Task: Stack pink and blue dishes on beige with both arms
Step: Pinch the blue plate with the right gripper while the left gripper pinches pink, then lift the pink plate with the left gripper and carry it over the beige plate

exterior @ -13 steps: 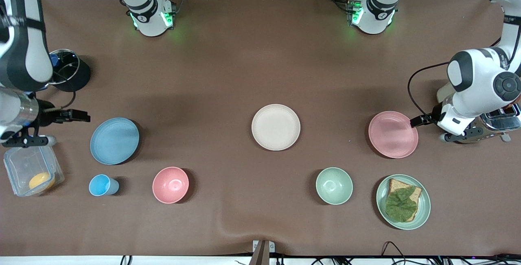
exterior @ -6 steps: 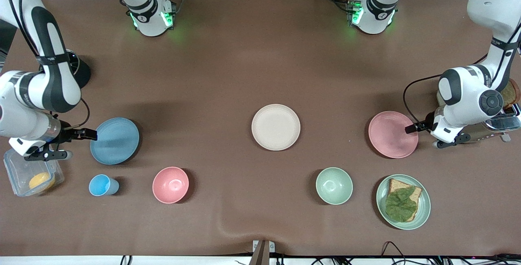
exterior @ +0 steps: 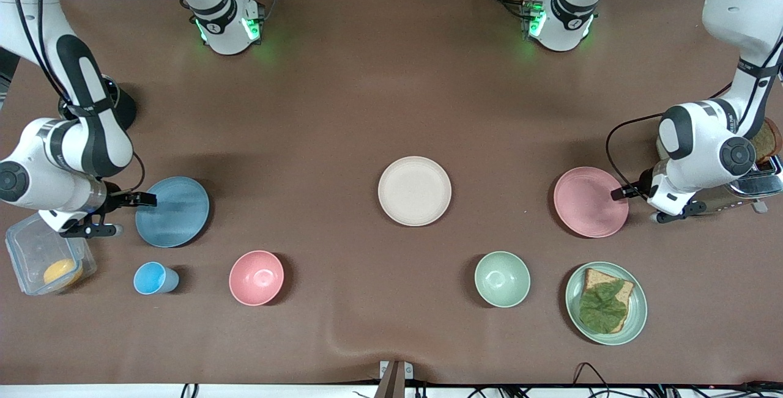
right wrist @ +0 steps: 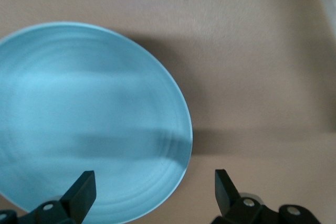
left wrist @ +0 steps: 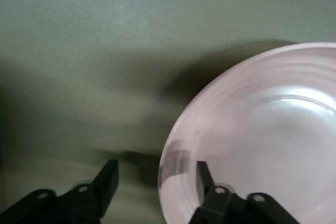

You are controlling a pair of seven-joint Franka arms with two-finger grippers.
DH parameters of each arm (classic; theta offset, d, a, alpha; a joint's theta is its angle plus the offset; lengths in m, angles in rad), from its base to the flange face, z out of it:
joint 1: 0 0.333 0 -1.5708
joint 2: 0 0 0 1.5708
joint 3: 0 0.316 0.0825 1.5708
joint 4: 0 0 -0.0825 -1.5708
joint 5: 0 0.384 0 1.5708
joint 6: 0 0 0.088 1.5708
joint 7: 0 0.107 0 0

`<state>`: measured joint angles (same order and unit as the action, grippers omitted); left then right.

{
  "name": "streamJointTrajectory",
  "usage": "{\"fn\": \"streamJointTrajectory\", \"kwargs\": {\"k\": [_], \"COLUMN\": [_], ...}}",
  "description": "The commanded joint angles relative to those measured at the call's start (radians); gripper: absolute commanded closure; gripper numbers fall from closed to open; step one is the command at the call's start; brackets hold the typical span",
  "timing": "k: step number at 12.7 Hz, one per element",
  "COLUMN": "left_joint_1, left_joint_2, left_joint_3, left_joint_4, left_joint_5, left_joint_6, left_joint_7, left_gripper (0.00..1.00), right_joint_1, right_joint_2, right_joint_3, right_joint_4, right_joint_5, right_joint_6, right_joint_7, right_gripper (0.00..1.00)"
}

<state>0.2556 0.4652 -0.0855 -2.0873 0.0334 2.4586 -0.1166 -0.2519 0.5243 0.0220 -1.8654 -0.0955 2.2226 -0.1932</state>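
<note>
Plates first: I count four on my screen, a blue plate (exterior: pixel 173 211), a beige plate (exterior: pixel 415 191), a pink plate (exterior: pixel 590 202) and a green plate (exterior: pixel 606 303) carrying a slice of bread with a leaf on it. Bowls number two, a pink bowl (exterior: pixel 256 277) and a green bowl (exterior: pixel 502 279), and I see one small blue cup (exterior: pixel 155 278) and one clear box (exterior: pixel 48 255) with something orange inside.

All of it sits on a brown table cover (exterior: pixel 342 98), which has a wrinkle at the edge nearest the front camera. Cables and racks line the edge by the arm bases.

My left gripper (exterior: pixel 619 191) is at the rim of the pink plate, toward the left arm's end of the table. Its fingers (left wrist: pixel 107 182) are spread, one over the plate and one off its edge, holding nothing.

My right gripper (exterior: pixel 144 199) is at the rim of the blue plate, toward the right arm's end. Its fingers (right wrist: pixel 81 192) are wide apart, straddling the rim, gripping nothing.

The beige plate lies bare in the middle, between the other two.
</note>
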Motion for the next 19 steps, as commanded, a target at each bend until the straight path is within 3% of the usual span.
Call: {"fn": "streamJointTrajectory", "kwargs": {"k": [1,3,5,7,9,10,12,13,14,16,19], "left_joint_1": [0.005,-0.001,-0.003,0.005,0.004,0.005,-0.002,-0.010,-0.027,-0.105,-0.301], "left_joint_2": [0.012,0.010,-0.005,-0.063,-0.138,-0.158,-0.157,-0.148,-0.142,-0.093,0.008], "left_joint_3": [-0.014,-0.014,-0.016,-0.043,-0.083,-0.126,-0.181,-0.222,-0.273,-0.327,-0.327], "left_joint_4": [0.016,0.016,0.029,0.032,0.080,0.151,0.293,0.341,0.357,0.375,0.414], "left_joint_5": [-0.024,-0.024,-0.014,-0.018,-0.027,-0.032,-0.093,-0.118,-0.122,-0.121,-0.116], "left_joint_6": [0.008,0.008,-0.007,-0.080,-0.221,-0.334,-0.530,-0.553,-0.555,-0.528,-0.408], "left_joint_7": [0.018,0.031,0.043,0.186,0.210,0.203,0.193,0.163,0.100,0.006,-0.226], "left_gripper": [0.64,1.00,1.00,1.00,1.00,1.00,1.00,1.00,1.00,1.00,1.00], "right_joint_1": [-0.035,-0.041,-0.044,-0.050,-0.056,-0.058,-0.064,-0.064,-0.064,-0.064,-0.063], "right_joint_2": [0.048,0.060,0.071,0.078,0.088,0.094,0.095,0.095,0.094,0.095,0.095], "right_joint_3": [0.019,0.019,0.019,0.021,0.021,0.021,0.021,0.021,0.021,0.021,0.023], "right_joint_4": [0.015,0.025,0.029,0.031,0.029,0.031,0.029,0.029,0.029,0.029,0.029], "right_joint_5": [-0.001,-0.001,-0.001,-0.001,0.000,-0.001,-0.001,-0.001,-0.001,0.000,0.000], "right_joint_6": [0.009,0.011,0.015,0.046,0.070,0.083,0.083,0.083,0.083,0.081,0.081], "right_joint_7": [-0.005,-0.006,-0.006,-0.006,-0.006,-0.006,-0.006,-0.008,-0.008,-0.008,-0.006], "right_gripper": [0.00,0.00,0.00,0.00,0.00,0.02,0.46,0.87,1.00,1.00,1.00]}}
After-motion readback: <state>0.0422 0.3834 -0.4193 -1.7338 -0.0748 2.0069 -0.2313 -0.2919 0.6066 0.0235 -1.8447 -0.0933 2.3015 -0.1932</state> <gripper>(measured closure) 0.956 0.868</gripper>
